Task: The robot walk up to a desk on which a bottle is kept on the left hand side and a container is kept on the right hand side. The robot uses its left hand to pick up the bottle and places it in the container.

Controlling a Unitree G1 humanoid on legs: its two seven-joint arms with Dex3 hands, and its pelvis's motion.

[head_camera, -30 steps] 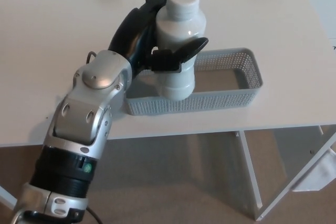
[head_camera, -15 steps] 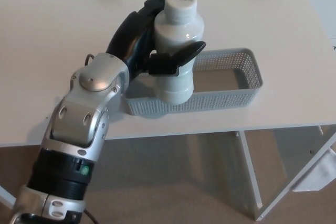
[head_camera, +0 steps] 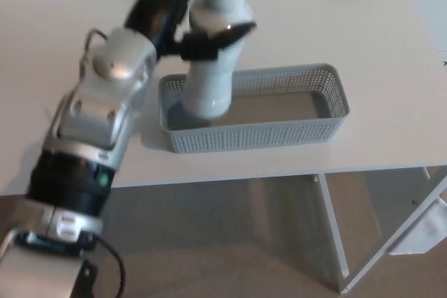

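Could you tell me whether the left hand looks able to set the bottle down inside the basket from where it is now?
Probably yes: the left hand holds the bottle over the basket's left end, and the basket floor there looks bare.

My one camera on the head, looking down from above, close over the desk (head_camera: 56, 33), floor (head_camera: 230, 242) below

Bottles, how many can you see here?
1. The white bottle is held by the robot's left hand, tilted, with its base down in the left end of the grey basket. Nothing else looks hidden.
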